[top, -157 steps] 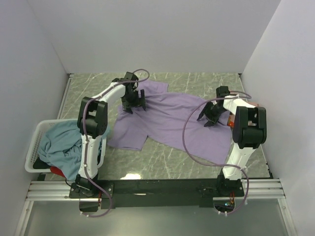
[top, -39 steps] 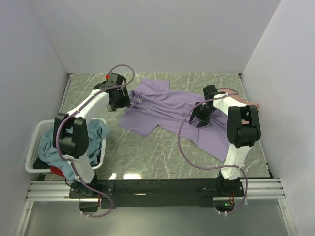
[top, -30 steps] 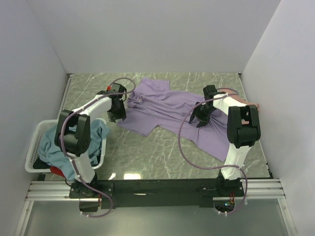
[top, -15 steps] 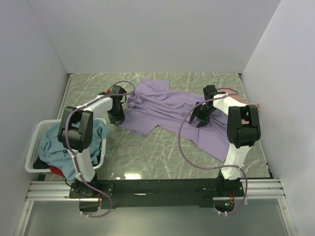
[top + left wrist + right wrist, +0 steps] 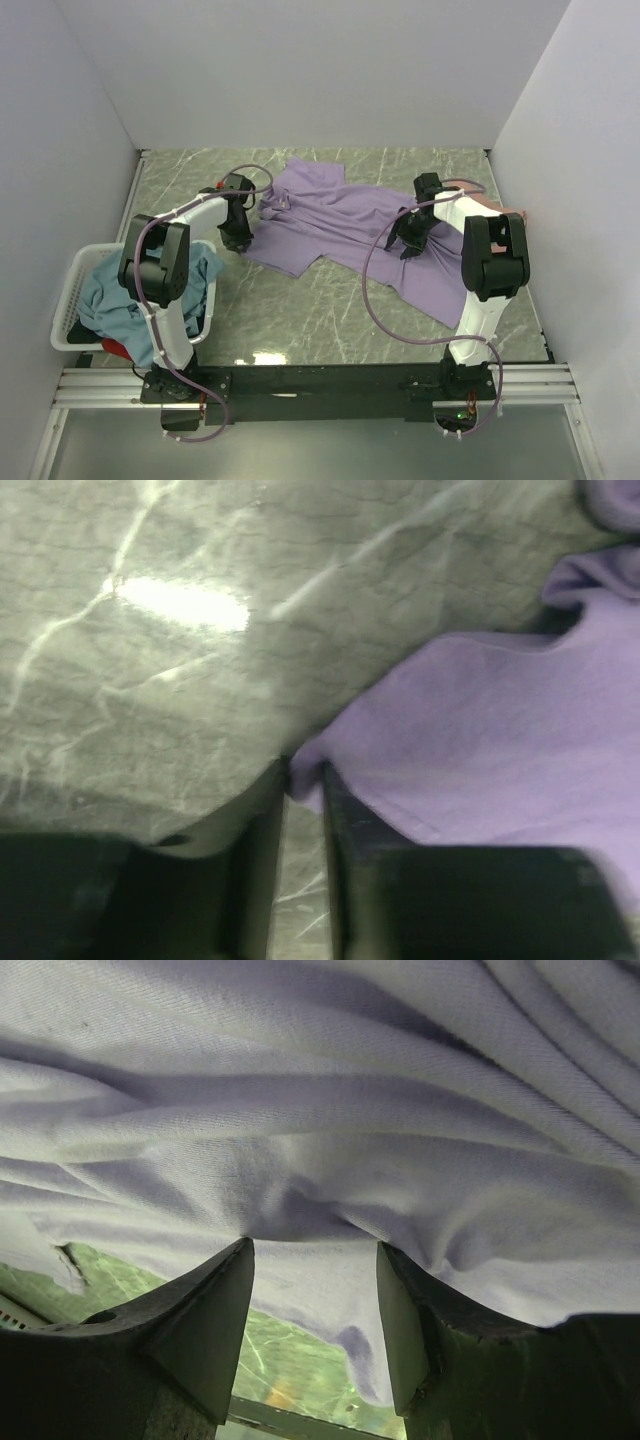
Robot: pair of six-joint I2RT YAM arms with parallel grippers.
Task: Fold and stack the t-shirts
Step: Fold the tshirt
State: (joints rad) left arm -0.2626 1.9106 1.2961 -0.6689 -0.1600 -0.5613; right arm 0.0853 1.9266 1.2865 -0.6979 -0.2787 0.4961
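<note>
Lavender t-shirt: You find the lavender t-shirt [image 5: 345, 230] spread unfolded and wrinkled on the table [image 5: 320, 310]. It runs from the far centre toward the near right, with one sleeve bunched at the far left.

Left gripper: You see the left gripper [image 5: 305, 780] at the left edge of the lavender t-shirt, low on the table. Its fingers [image 5: 345, 870] stand almost together, and a corner of the cloth lies between their tips.

Right gripper: The right gripper [image 5: 312, 1250] sits on the right half of the lavender t-shirt. Its jaws stand apart, with a fold of cloth lying across the tips. You cannot tell from the views whether that fold is clamped or only resting there.

Teal t-shirt: You find the teal t-shirt [image 5: 120, 290] heaped in the basket [image 5: 72, 290] at the near left, spilling over its right rim.

Red t-shirt: Only a small part of the red t-shirt [image 5: 115, 348] shows, under the teal t-shirt at the near edge of the basket.

Salmon-pink t-shirt: A strip of the salmon-pink t-shirt [image 5: 510, 211] shows at the right edge of the table, behind the right arm.
</note>
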